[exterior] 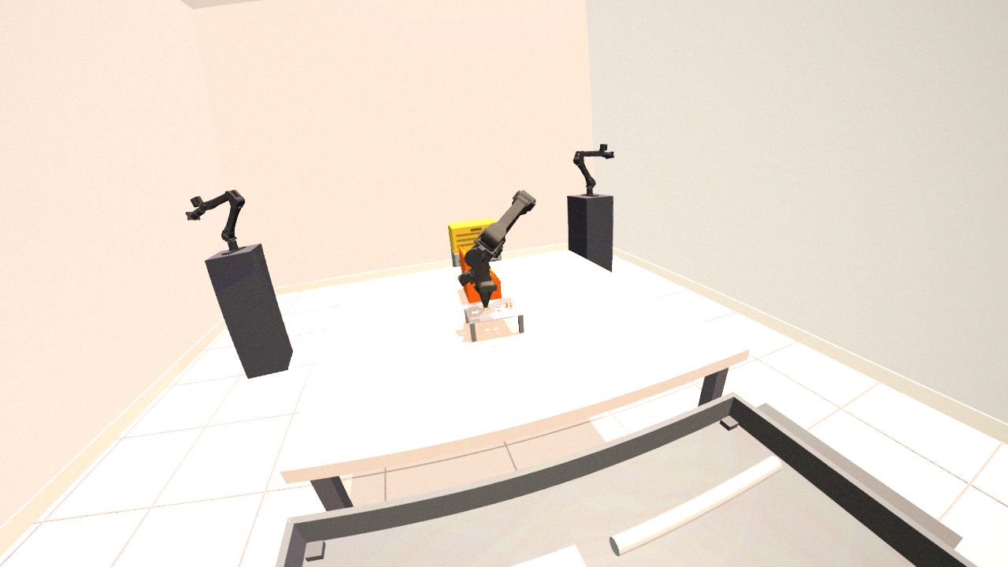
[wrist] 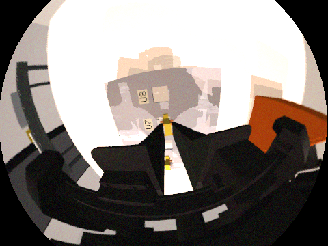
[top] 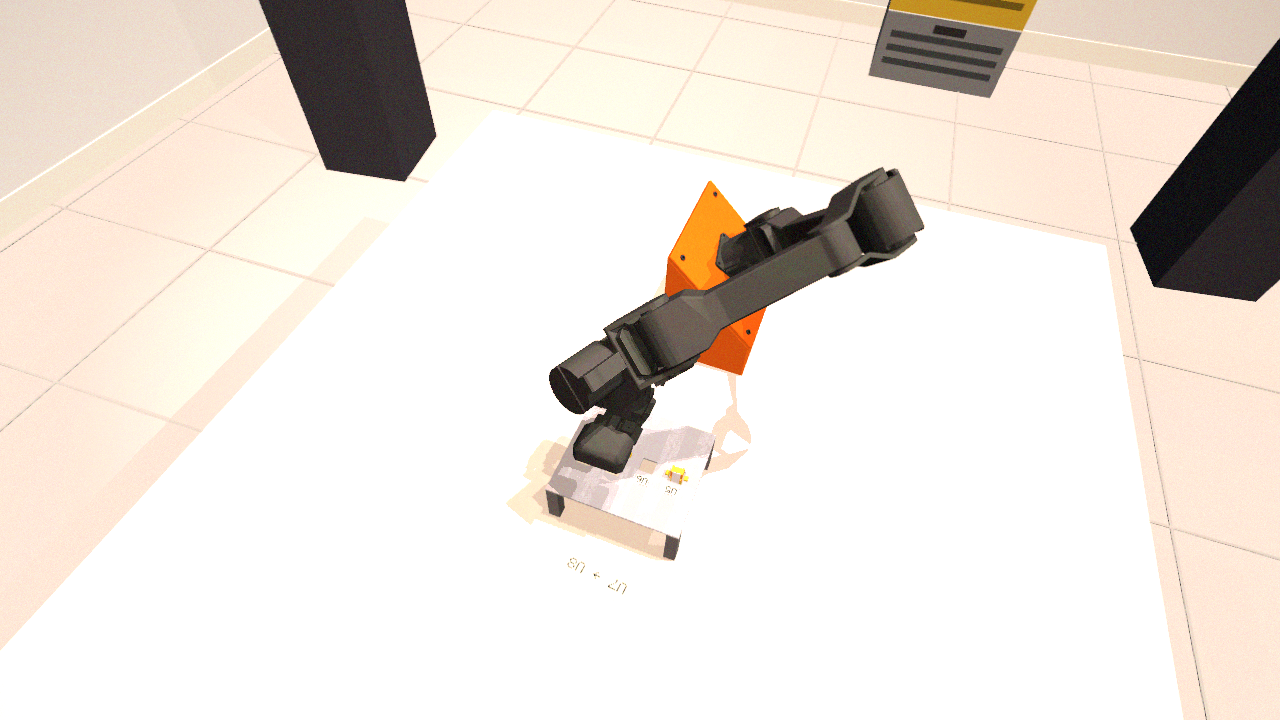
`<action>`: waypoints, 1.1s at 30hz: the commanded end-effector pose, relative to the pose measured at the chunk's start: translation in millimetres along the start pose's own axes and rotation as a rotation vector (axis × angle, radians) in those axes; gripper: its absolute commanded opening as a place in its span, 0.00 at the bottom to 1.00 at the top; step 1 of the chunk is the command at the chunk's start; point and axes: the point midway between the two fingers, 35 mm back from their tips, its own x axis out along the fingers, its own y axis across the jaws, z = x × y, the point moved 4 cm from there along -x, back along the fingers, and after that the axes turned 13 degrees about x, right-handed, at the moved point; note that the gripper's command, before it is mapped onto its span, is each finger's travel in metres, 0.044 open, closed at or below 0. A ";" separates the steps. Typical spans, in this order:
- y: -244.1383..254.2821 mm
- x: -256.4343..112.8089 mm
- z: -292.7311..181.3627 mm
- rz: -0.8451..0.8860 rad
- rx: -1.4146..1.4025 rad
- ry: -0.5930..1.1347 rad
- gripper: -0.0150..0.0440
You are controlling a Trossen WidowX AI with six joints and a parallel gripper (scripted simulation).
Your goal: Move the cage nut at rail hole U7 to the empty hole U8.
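Note:
My gripper is shut on the yellow cage nut, beside the U7 label. I cannot tell if the nut is seated or slightly raised; its wings are hidden. The empty square hole U8 lies just beyond it in the wrist view, on the grey rail plate. In the top view the gripper body covers the fingertips and U8. The other yellow nut sits at U5, apart from the fingers.
The empty hole U6 lies between the nuts. The plate stands on dark legs. The orange base block is behind the plate. Printed text lies on the table in front.

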 end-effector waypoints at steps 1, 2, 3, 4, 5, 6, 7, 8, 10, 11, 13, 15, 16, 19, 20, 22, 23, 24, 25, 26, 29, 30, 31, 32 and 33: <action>-2.7 0.8 0.5 0.004 0.009 0.005 0.30; -2.9 0.8 0.6 0.006 0.009 0.006 0.30; -3.0 0.7 0.6 0.007 0.009 0.006 0.30; -3.2 0.7 0.6 0.009 0.009 0.006 0.30; -3.3 0.7 0.7 0.011 0.009 0.007 0.30; -3.4 0.6 0.7 0.012 0.009 0.007 0.30; -3.5 0.6 0.7 0.013 0.009 0.007 0.30; -3.5 0.6 0.7 0.013 0.009 0.007 0.30; -3.6 0.9 0.6 0.014 0.009 0.007 0.30; -3.6 0.9 0.6 0.014 0.009 0.007 0.30; -3.6 0.9 0.6 0.014 0.009 0.007 0.30; -3.7 0.9 0.6 0.014 0.009 0.008 0.30; -3.7 0.9 0.6 0.014 0.009 0.008 0.30; -3.9 0.9 0.7 0.017 0.009 0.008 0.30; -4.0 1.0 0.7 0.018 0.009 0.008 0.30; -4.3 1.0 0.8 0.022 0.009 0.009 0.30; -4.4 1.0 0.8 0.024 0.009 0.010 0.30; -4.6 1.0 0.9 0.026 0.009 0.010 0.30; -4.7 1.0 0.9 0.027 0.009 0.010 0.30; -4.9 1.0 1.0 0.029 0.009 0.011 0.30; -5.3 1.0 1.1 0.035 0.009 0.012 0.30; -5.5 1.0 1.1 0.037 0.009 0.012 0.30; -5.6 1.0 1.2 0.038 0.009 0.013 0.30; -5.8 1.0 1.2 0.040 0.009 0.013 0.30; -5.9 1.0 1.2 0.042 0.010 0.014 0.30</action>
